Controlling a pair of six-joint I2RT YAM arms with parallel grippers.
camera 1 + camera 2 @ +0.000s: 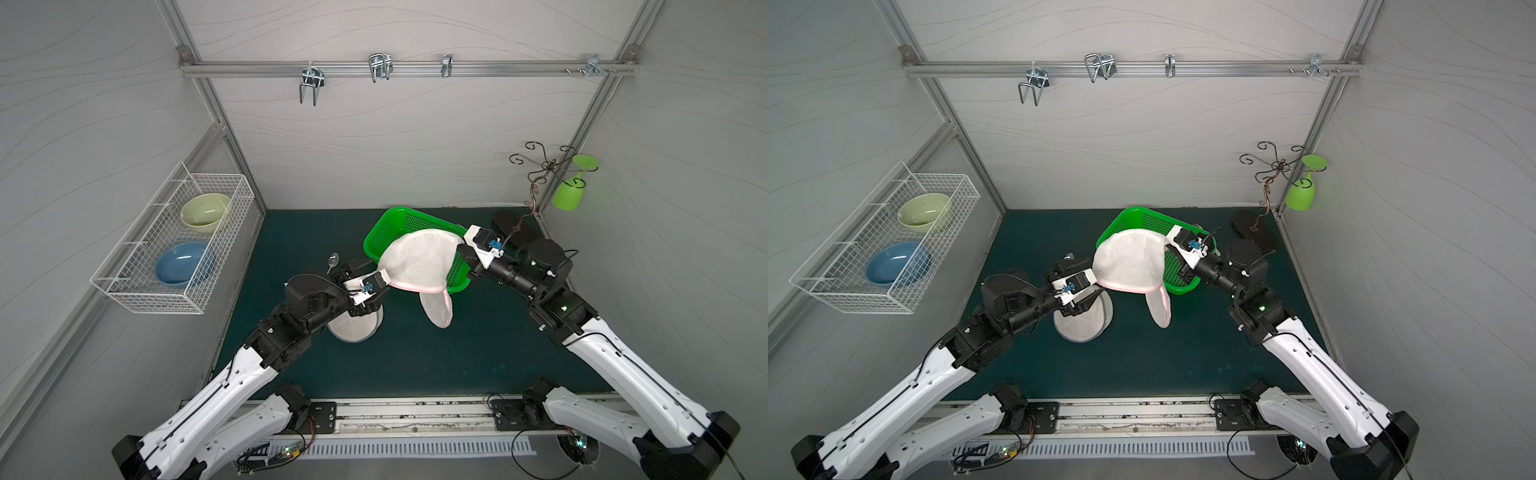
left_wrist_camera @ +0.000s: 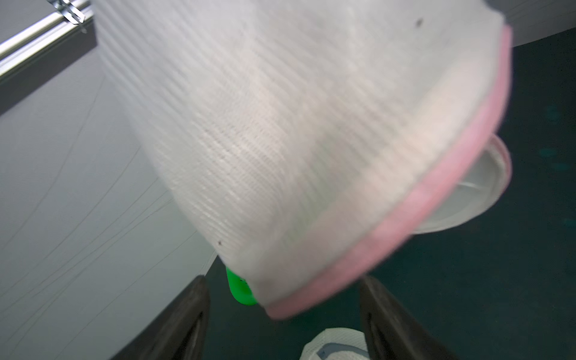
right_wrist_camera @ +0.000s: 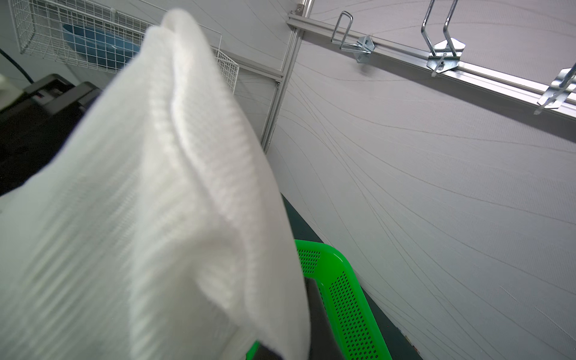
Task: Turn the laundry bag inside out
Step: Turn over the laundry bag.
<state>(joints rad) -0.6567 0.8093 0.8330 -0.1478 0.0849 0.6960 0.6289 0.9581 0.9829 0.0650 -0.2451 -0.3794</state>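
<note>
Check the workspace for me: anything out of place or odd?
A spoon lies loose on the mat behind the left arm, odd in a laundry job. A second mesh bag sits partly under that arm. Nothing looks spilled or damaged.

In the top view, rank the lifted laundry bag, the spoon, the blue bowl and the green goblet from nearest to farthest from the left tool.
1. laundry bag: pink rim right at the left tool, jaws open.
2. spoon: lying just beyond the tool.
3. blue bowl: in the wire basket, far left.
4. green goblet: hanging in the far right corner.
</note>
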